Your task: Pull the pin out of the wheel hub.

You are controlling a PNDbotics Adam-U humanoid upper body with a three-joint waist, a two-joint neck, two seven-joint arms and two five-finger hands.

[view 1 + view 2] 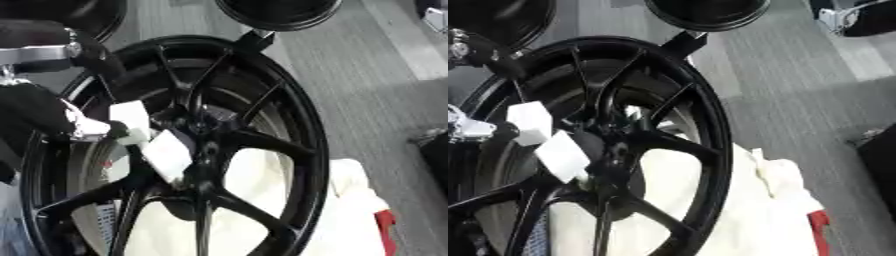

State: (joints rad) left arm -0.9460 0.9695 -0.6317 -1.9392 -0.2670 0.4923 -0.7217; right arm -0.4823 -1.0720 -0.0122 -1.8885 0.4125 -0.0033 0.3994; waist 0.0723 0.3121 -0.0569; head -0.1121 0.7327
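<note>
The left robot hand (131, 125), open by two white blocks at the centre of the black wheel hub (206, 145) lying on pale cloth (350, 200), isn't closed on the hidden pin, probably small, stiff, slippery, best gripped at its head.

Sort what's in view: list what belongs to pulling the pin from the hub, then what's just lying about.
Part of the job:
- black wheel, spokes meeting at its hub
- left hand, by two white blocks at the hub
- The pin itself can't be made out.

Lying about:
- white cloth under the wheel
- second black rim at the top
- grey floor
</note>
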